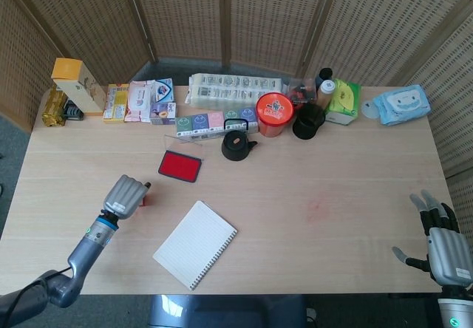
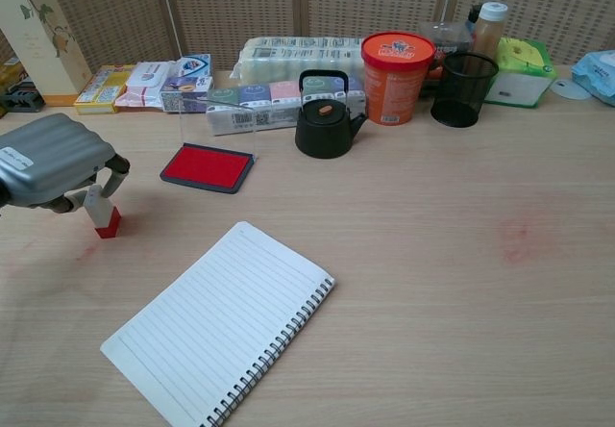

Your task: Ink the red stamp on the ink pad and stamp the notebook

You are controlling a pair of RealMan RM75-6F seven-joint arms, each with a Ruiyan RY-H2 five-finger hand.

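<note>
Pale wood-grain laminate covered the table, smooth and matt, with a faint reddish smudge toward its right half. On it the notebook lay open and flat, a white ruled page with a wire spiral down one long edge, its long axis running diagonally from near-left to far-right. Beyond its far corner sat the ink pad, a shallow dark tray holding a flat, velvety red pad, its clear lid standing up behind it.

The left hand, a ribbed grey metal shell with dark fingers, hung over the left side of the table with its fingers curled down around the red stamp. The fingertips gripped the stamp's pale upper part. The stamp stood about upright, a small block with a red base that rested on the table. From it the ink pad lay to the right and further back, near; the notebook lay right and nearer the robot.

The right hand waited well apart at the table's near-right corner, fingers spread, holding nothing.
</note>
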